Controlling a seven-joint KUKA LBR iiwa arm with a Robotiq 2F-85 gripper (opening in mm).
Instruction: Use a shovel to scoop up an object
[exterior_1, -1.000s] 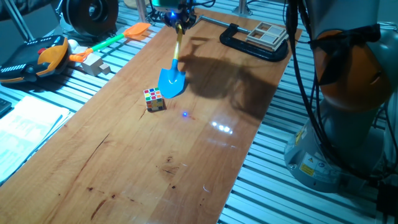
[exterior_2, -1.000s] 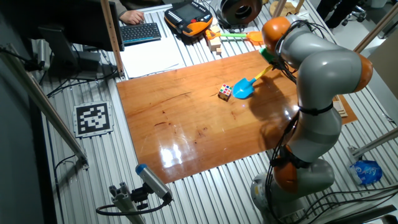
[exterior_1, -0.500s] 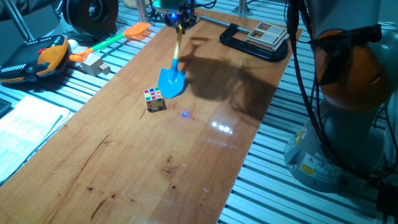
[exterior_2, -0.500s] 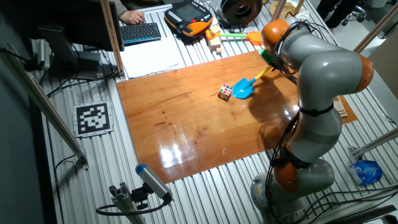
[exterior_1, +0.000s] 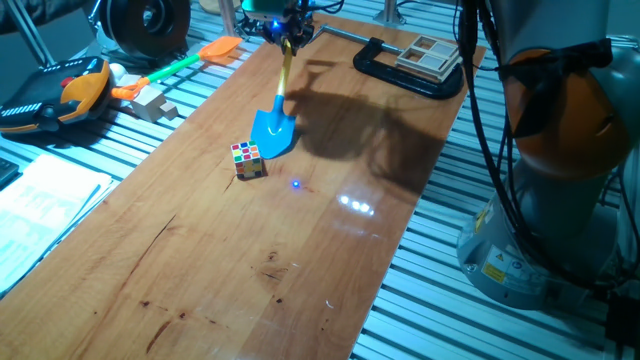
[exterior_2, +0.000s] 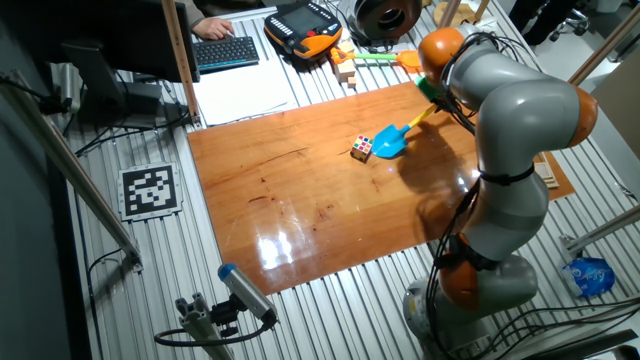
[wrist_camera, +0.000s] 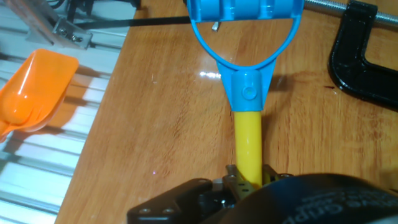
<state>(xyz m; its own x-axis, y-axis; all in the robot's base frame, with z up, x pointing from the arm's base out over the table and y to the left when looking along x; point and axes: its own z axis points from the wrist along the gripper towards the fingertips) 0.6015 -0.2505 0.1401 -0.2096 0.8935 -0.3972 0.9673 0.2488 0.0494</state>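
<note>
The shovel has a bright blue blade (exterior_1: 273, 132), a yellow shaft and a blue D-shaped end (wrist_camera: 245, 25). Its blade rests tip-down on the wooden table, just right of the puzzle cube (exterior_1: 247, 159) and close beside it. My gripper (exterior_1: 288, 25) is shut on the yellow shaft (wrist_camera: 248, 140) near the D-end, at the table's far end. In the other fixed view the blade (exterior_2: 390, 142) lies next to the cube (exterior_2: 362, 148), with the gripper (exterior_2: 432, 92) above and to the right. In the hand view the gripper (wrist_camera: 249, 180) clamps the shaft at the bottom edge; blade and cube are out of view.
An orange-bladed, green-shafted toy shovel (exterior_1: 215, 50) and pale wooden blocks (exterior_1: 155, 103) lie off the table's far left edge. A black C-clamp (exterior_1: 400, 72) lies near the far right corner. A teach pendant (exterior_1: 60, 95) and papers (exterior_1: 45, 200) sit to the left.
The blue blade has shifted slightly left, closer to the cube. The cube has not moved.
</note>
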